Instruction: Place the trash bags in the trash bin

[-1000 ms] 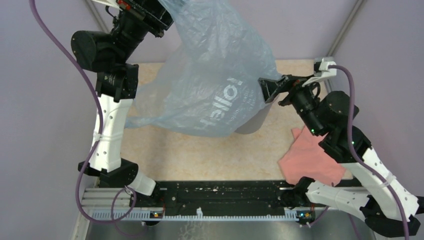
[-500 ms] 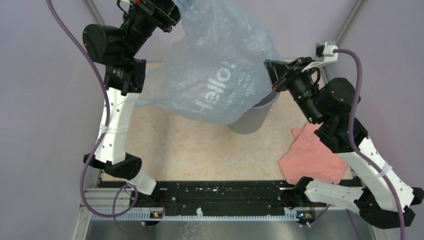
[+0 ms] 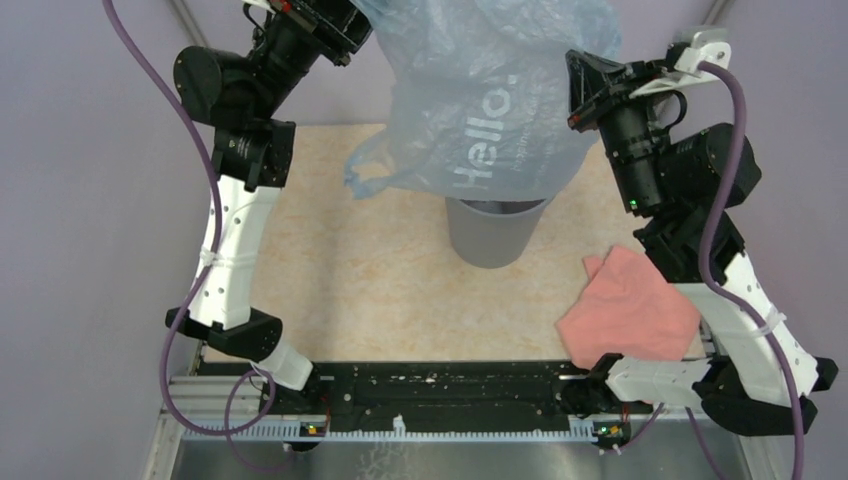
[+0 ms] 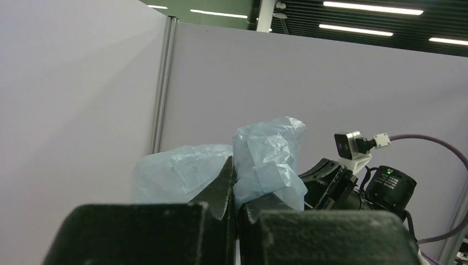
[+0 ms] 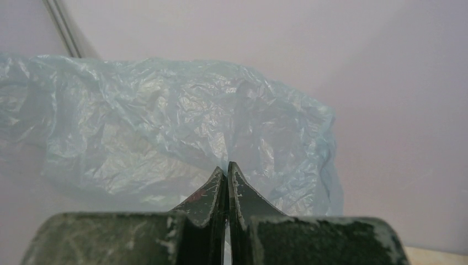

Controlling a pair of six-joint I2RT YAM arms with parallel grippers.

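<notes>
The trash bag point(image 3: 490, 110), pale blue crinkly film printed "Hello", hangs stretched between my two grippers high over the table. Its lower edge dangles just above the open mouth of the grey trash bin point(image 3: 492, 240), which stands upright mid-table. My left gripper point(image 3: 352, 22) is shut on the bag's upper left corner; in the left wrist view its jaws point(image 4: 236, 178) pinch a bunched fold of the bag point(image 4: 267, 154). My right gripper point(image 3: 573, 92) is shut on the bag's right side; in the right wrist view thin film of the bag point(image 5: 165, 138) rises from the closed tips point(image 5: 226, 169).
A salmon-pink cloth point(image 3: 628, 310) lies crumpled on the table at the right, beside the right arm's base. One loose handle loop of the bag point(image 3: 365, 175) hangs down to the left of the bin. Purple walls enclose the table.
The right gripper closed on the bag's right side and rose with it. The right arm lifted, so the bag swung from draped over the bin to hanging above it.
</notes>
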